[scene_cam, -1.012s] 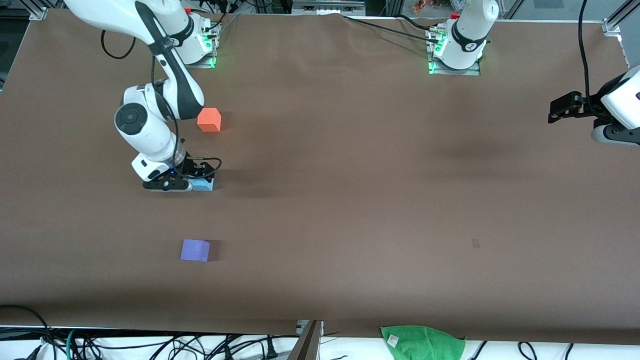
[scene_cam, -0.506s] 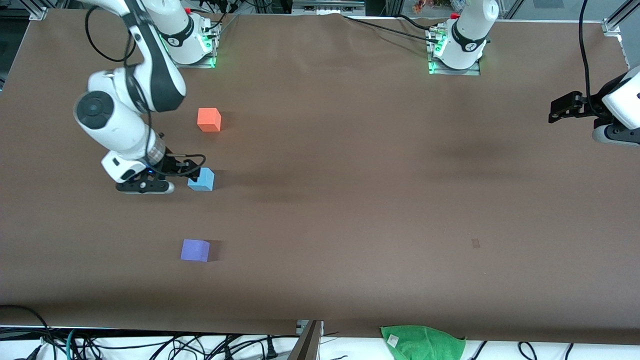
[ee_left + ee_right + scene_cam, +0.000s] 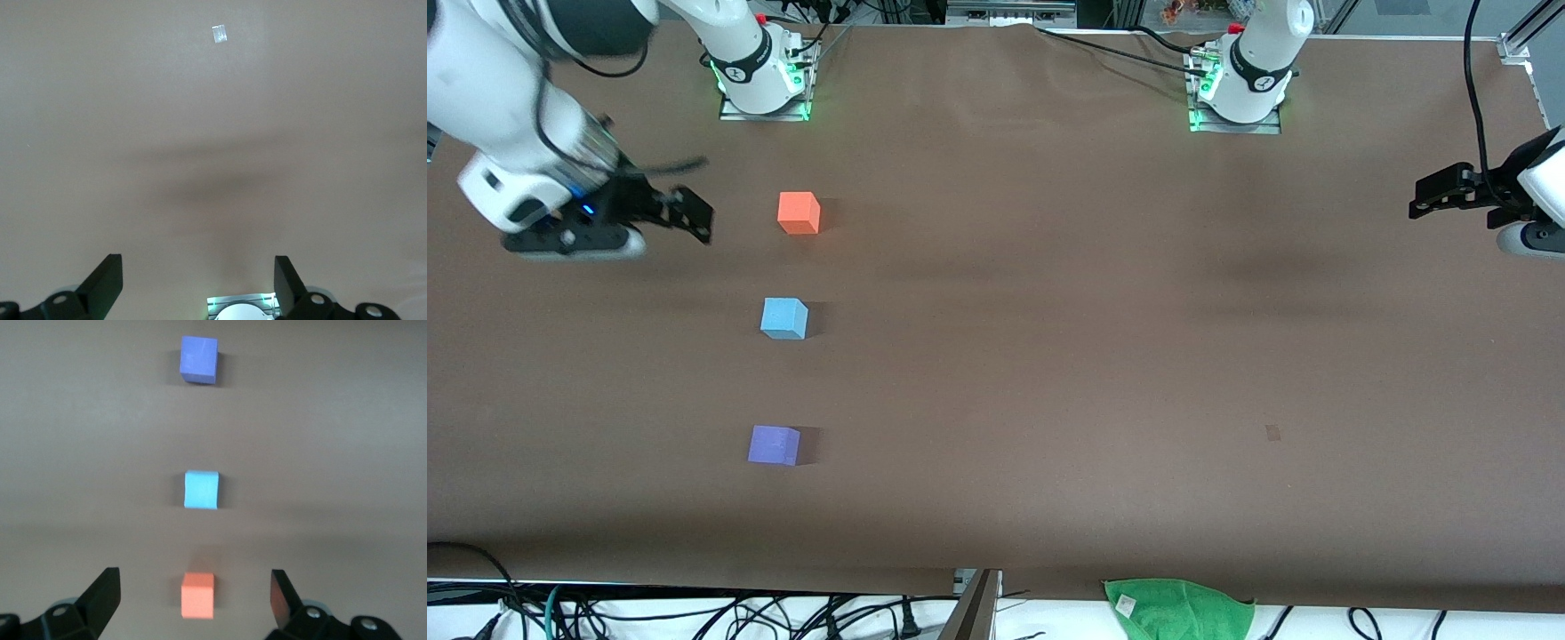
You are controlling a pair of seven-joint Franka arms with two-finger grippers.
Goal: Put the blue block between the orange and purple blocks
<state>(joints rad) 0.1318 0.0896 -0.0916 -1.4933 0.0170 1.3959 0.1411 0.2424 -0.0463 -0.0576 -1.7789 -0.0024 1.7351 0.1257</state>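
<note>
Three small cubes stand in a line on the brown counter (image 3: 1049,356), running from the robots' edge toward the front-camera edge at the right arm's end. The blue block (image 3: 784,318), a light sky-blue matte cube sitting flat and square, rests free on the counter between the orange block (image 3: 799,213), nearer the robots' bases, and the purple block (image 3: 774,445), nearer the front camera. It touches neither neighbour and sits roughly midway, only slightly out of line with them.

The right gripper (image 3: 680,212) hangs empty, fingers spread wide, high above the row of blocks; the blue block lies roughly straight below it. Its wrist view looks along the row: orange block (image 3: 197,595), blue block (image 3: 201,490), purple block (image 3: 199,359). Being cubes, they offer no long axis to line up with.

The left gripper (image 3: 1449,189) waits, fingers apart, high over the counter on the left arm's side, well apart from all three blocks; the right arm is far the nearer.

By the look of it, the placement is done, with nothing left to grasp.
</note>
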